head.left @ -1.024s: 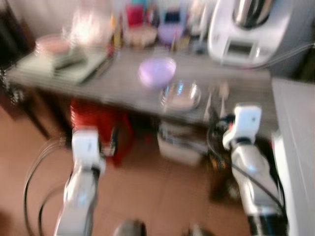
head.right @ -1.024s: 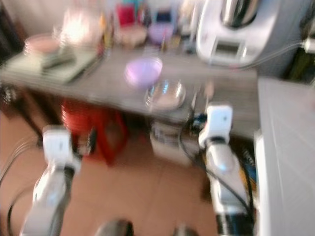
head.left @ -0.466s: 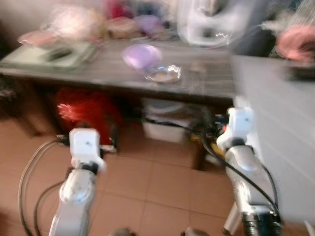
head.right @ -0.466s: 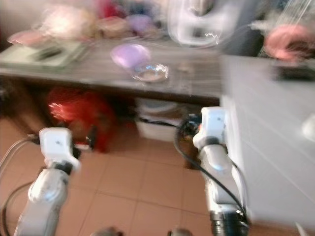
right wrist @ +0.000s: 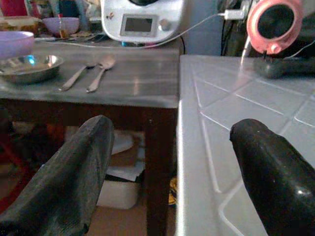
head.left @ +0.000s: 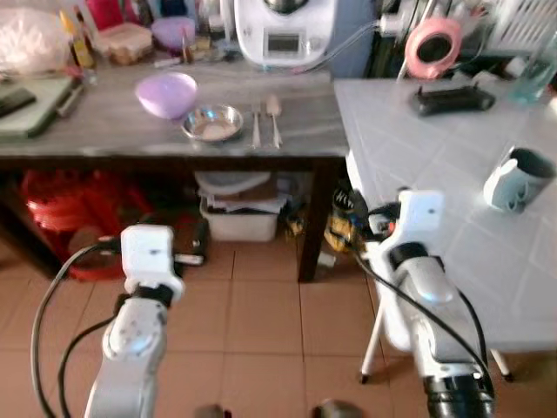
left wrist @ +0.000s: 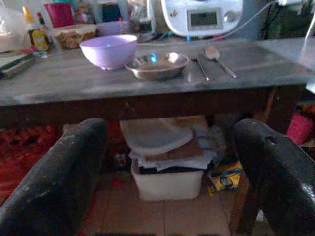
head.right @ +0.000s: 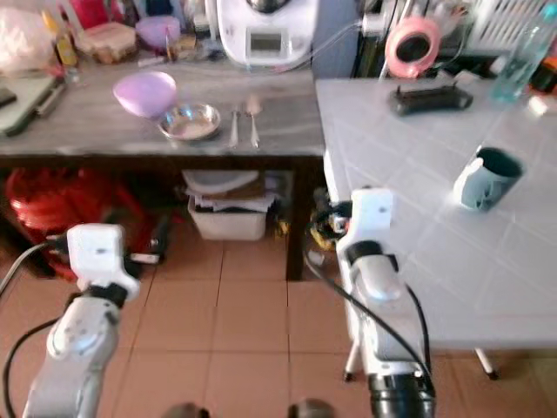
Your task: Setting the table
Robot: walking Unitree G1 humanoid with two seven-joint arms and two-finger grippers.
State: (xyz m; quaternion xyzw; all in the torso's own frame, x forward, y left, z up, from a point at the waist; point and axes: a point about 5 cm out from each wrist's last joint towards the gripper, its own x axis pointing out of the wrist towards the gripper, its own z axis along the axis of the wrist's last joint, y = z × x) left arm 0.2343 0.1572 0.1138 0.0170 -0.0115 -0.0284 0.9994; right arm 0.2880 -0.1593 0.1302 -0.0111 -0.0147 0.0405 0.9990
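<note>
Camera swung right, white table [head.left: 418, 148] nearer

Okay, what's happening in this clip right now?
Nothing is being handled yet. The robot stands facing a grey table that holds a purple bowl, a metal dish, a fork and a spoon. The left tool and the right tool are both open and empty, held low in front of the table. A teal mug sits on the white tiled table to the right.

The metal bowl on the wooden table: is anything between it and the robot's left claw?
Nothing visible blocks it. The left gripper hangs open in front of the table edge; the metal bowl sits near that edge, with the purple bowl beside it and behind.
</note>
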